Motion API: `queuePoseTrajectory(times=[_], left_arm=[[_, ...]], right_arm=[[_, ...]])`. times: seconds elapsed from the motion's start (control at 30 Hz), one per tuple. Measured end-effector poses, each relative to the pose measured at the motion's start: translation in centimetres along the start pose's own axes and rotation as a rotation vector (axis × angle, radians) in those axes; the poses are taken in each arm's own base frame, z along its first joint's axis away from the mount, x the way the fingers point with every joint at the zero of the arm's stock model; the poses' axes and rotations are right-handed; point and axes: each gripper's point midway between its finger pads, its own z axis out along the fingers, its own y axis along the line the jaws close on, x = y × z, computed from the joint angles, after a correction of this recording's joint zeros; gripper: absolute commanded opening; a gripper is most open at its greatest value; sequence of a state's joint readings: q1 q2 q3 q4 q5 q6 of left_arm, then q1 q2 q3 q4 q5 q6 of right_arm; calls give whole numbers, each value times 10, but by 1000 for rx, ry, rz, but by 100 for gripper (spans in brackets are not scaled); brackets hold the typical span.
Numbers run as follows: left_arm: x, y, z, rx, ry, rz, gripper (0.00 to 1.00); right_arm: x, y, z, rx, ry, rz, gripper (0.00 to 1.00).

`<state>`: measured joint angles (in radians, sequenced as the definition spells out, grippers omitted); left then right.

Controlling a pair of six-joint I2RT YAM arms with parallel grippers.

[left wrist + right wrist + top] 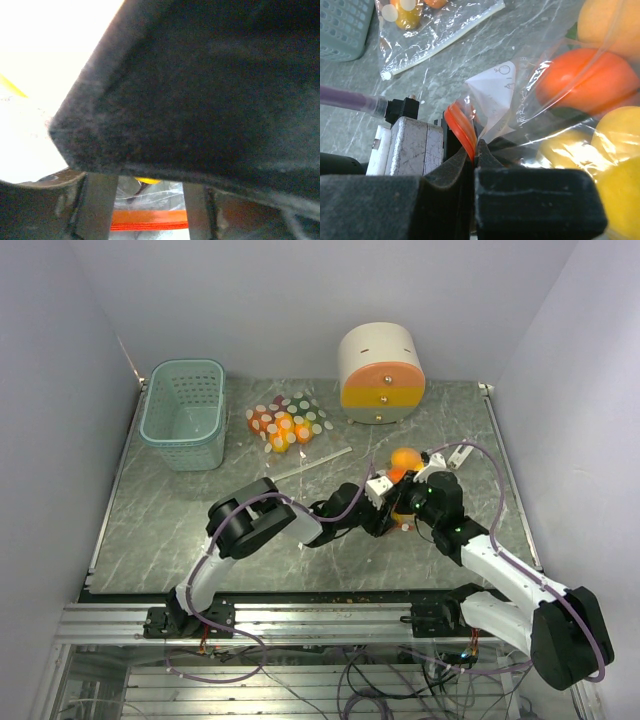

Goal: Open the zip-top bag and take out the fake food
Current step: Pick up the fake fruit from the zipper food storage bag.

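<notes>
1. Now the left arm [300,525] reaches right across the counter [160,530], and the right arm [500,560] reaches left to meet it.
2. Right jaws are clamped on the orange zip strip [460,127] of the zip-top bag [540,55]; the left jaws are apart.
3. Fake food [585,80] sits inside that bag.
4. A white label [492,95] carries tiny symbols, unreadable.

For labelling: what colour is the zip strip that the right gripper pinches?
Orange zip strip, clearest in the right wrist view.
</notes>
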<state>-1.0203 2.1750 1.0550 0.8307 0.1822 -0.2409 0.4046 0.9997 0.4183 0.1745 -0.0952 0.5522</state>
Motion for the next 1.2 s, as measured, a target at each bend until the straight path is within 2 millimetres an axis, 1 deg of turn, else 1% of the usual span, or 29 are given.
queuePoseTrajectory(times=[0.1,0.23,0.27,0.43,0.57,0.67,0.77,0.9,1.0,1.07,1.2], left_arm=[[-1,-1,3,4,-7,3,36],[-1,-1,5,6,-11,5,11],[-1,-1,5,6,-11,6,7],[0,-1,2,5,-7,11,7],[2,-2,-10,1,11,19,7],[-1,-4,-22,-4,14,26,7],[-14,-7,-35,-12,0,34,7],[-34,-10,-52,-31,-18,45,7],[-42,-11,-61,-40,-24,44,7],[-42,-7,-68,-51,-20,33,7],[-27,6,-88,-88,5,-19,7]], right_arm=[[-2,-3,0,12,-8,4,0],[-2,-4,0,15,-13,4,0],[-2,-4,1,16,-14,4,0],[-1,-2,1,4,-8,7,0],[4,4,4,-32,16,11,0],[6,1,5,-28,25,11,0],[2,-8,5,9,21,7,0],[-12,-22,6,75,-16,5,0],[-16,-33,7,115,-28,7,0],[-13,-42,10,146,-16,14,0],[-4,-58,14,197,15,25,0]])
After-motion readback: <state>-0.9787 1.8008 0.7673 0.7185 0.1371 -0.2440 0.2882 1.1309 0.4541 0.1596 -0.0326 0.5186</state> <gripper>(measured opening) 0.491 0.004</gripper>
